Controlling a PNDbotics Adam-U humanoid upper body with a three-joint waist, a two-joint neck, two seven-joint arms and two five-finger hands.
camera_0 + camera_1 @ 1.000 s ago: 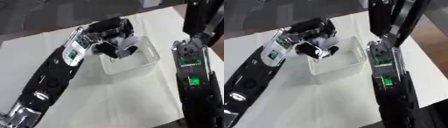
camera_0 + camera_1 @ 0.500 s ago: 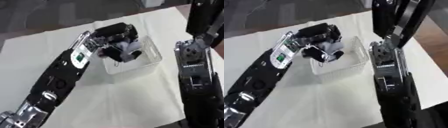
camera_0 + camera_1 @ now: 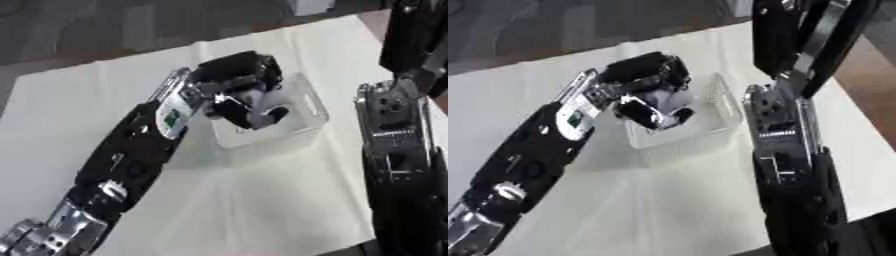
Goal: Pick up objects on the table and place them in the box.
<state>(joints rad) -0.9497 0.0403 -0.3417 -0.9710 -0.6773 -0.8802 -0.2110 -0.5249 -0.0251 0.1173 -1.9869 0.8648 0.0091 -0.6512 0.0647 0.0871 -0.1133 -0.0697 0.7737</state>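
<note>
A white plastic box (image 3: 308,106) stands on the white tablecloth near the middle. My left arm reaches in from the lower left, and my left hand (image 3: 234,85) hangs over the box's opening. Its fingers (image 3: 642,111) are curled above the box around a small white object (image 3: 261,106); I cannot make out what the object is. The hand hides most of the box's inside. Of my right arm the black forearm (image 3: 785,150) shows at the right; its hand is at the upper right.
The white cloth (image 3: 262,200) covers the table, with bare cloth in front of the box and at the far left. The brown table edge (image 3: 877,85) runs along the right. A grey object (image 3: 308,6) stands at the far edge.
My left hand has moved a little lower over the box's opening, with the white object still in its fingers. The right forearm has hardly moved.
</note>
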